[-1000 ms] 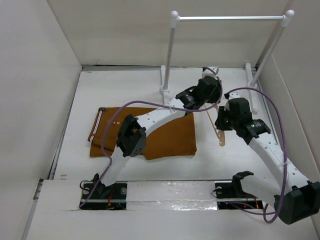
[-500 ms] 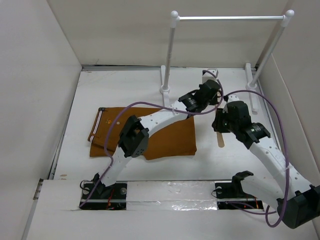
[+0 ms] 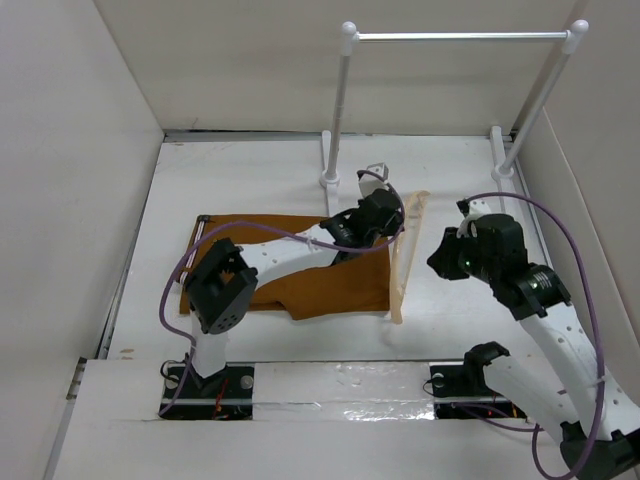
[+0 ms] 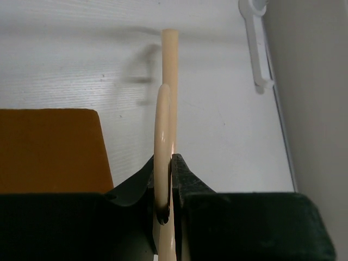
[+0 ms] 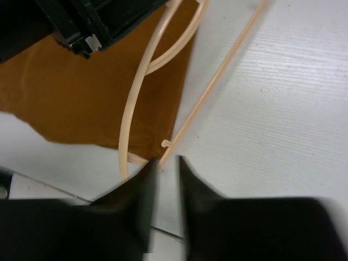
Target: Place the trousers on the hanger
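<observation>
Nothing legible anywhere — no text, label, brand, number or sign shows.

A rail stand (image 3: 545,85) stands at the far right of the white table (image 3: 250,170), a metal bar (image 3: 460,36) across two white posts; the left post (image 3: 338,110) rises from a round foot (image 3: 329,181); pale walls (image 3: 70,150) close in left and far; a glossy strip (image 3: 350,378) runs along the near edge.

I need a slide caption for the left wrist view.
Left gripper shut on the hanger, with the trousers beside it.
</observation>
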